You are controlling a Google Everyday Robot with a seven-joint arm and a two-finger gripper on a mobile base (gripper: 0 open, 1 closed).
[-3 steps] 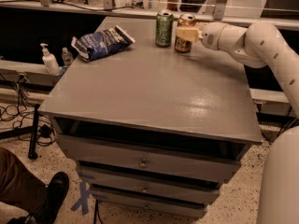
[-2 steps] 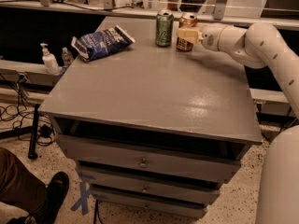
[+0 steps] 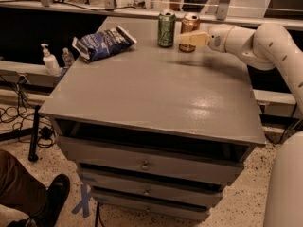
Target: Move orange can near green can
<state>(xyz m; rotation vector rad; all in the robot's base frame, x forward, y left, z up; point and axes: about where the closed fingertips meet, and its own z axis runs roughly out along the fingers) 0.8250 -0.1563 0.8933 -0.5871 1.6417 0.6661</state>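
Observation:
The green can (image 3: 166, 28) stands upright at the far edge of the grey table (image 3: 156, 98). The orange can (image 3: 190, 23) stands upright just to its right, a small gap between them. My gripper (image 3: 191, 39) reaches in from the right on the white arm (image 3: 255, 41). It is open at the orange can's lower half, and its cream finger (image 3: 194, 38) crosses the can's front. The can's base is at the table top.
A blue chip bag (image 3: 102, 42) lies at the table's far left. A hand-sanitiser bottle (image 3: 49, 60) stands on a ledge left of the table. Drawers are below the table top. A person's leg and shoe (image 3: 28, 197) are at the bottom left.
The gripper has opened wider, and the orange can has stayed in about the same place. The can stands more upright.

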